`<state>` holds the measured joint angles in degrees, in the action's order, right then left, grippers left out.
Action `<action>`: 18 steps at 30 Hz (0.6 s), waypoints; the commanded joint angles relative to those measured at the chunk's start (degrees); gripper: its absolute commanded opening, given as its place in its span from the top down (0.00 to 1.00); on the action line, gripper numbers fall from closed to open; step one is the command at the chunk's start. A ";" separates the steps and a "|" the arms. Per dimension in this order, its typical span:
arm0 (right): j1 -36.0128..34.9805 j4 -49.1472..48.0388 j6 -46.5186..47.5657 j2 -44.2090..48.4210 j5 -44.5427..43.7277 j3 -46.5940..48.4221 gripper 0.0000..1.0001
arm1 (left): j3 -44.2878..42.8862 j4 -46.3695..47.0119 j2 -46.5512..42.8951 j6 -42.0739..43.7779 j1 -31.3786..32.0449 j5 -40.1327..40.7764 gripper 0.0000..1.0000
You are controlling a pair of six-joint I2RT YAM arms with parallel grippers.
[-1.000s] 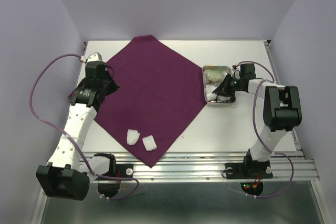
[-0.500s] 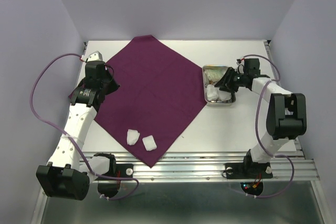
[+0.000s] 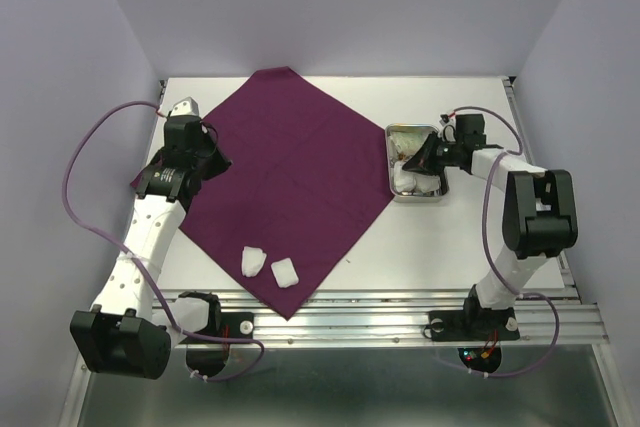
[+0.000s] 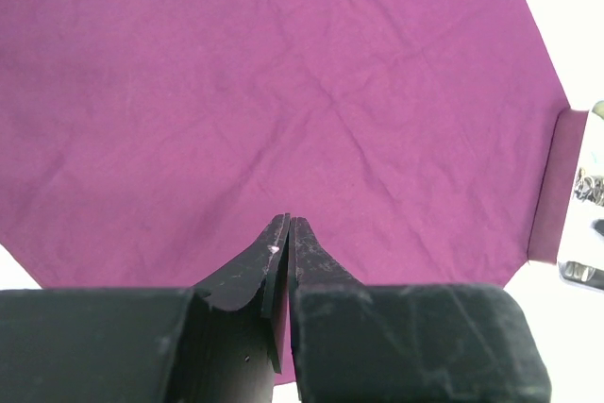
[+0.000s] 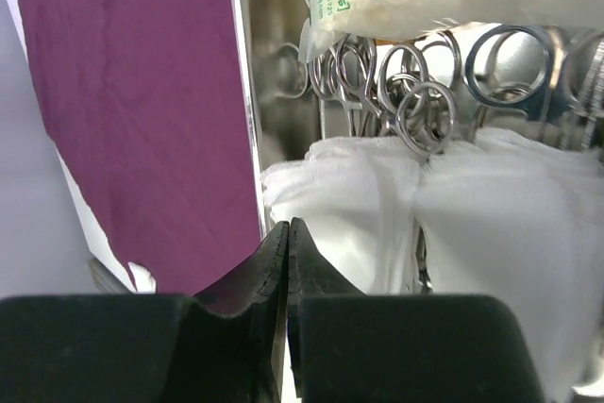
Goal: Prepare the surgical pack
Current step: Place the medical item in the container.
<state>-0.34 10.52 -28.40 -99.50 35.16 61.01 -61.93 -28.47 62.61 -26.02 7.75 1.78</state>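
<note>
Left gripper [image 4: 288, 222], closed, hovers above the spread surgical pack [image 3: 290, 167]; right gripper [image 5: 287, 226] hovers closed, empty, over tray [image 5: 247, 92] gauze [image 5: 359, 205].

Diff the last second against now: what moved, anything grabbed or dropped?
The right gripper slid slightly toward the far end of the tray, opened midway and is shut again; nothing shows between its fingers. The left gripper stayed shut near the left corner of the cloth. The cloth and the two gauze pads on it did not move.
</note>
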 commanded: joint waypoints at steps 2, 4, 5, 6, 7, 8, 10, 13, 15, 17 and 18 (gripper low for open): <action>-0.63 -8.58 -3.67 -3.76 3.51 -0.19 0.96 | 0.50 1.75 -0.47 -0.26 -0.37 -0.81 0.86; -0.63 -11.73 -4.64 -5.25 4.48 -0.72 0.96 | 0.58 1.58 -0.91 -0.26 -0.28 -0.73 0.86; -0.63 -12.02 -5.08 -5.87 4.22 -0.55 0.96 | 0.76 1.66 -0.91 -0.26 -0.36 -0.64 0.86; -0.63 -12.45 -5.17 -6.40 4.13 -0.46 0.96 | 0.85 1.66 -0.91 -0.35 -0.28 -0.81 0.86; -0.63 -12.89 -5.35 -7.71 3.87 -0.37 0.96 | 1.11 1.84 -0.91 -0.35 -0.36 -0.90 0.86; -0.63 -12.81 -5.26 -8.33 3.34 -0.20 0.97 | 1.20 1.84 -0.91 -0.43 -0.37 -0.99 0.86; -0.63 -11.50 -4.47 -9.39 1.50 -0.02 0.97 | 1.29 1.84 -0.91 -0.43 -0.37 -0.99 0.86; -1.16 -6.59 -1.84 -9.40 -3.76 0.77 0.97 | 1.46 1.75 -0.91 -0.26 -0.37 -0.55 0.86; -1.16 -5.78 -1.31 -8.52 -4.22 0.77 0.97 | 1.55 1.84 -0.82 -0.17 -0.28 -0.55 0.86; -1.16 -4.55 -0.95 -6.68 -3.96 1.12 0.97 | 1.46 2.01 -0.65 -0.17 -0.37 -0.81 0.86; -1.16 -4.29 -0.87 -5.89 -3.43 1.39 0.97 | 1.46 2.10 -0.39 -0.17 -0.37 -0.90 0.86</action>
<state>-1.37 2.57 -32.10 -108.31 35.77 60.93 -60.75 -28.12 62.61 -26.26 7.75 1.28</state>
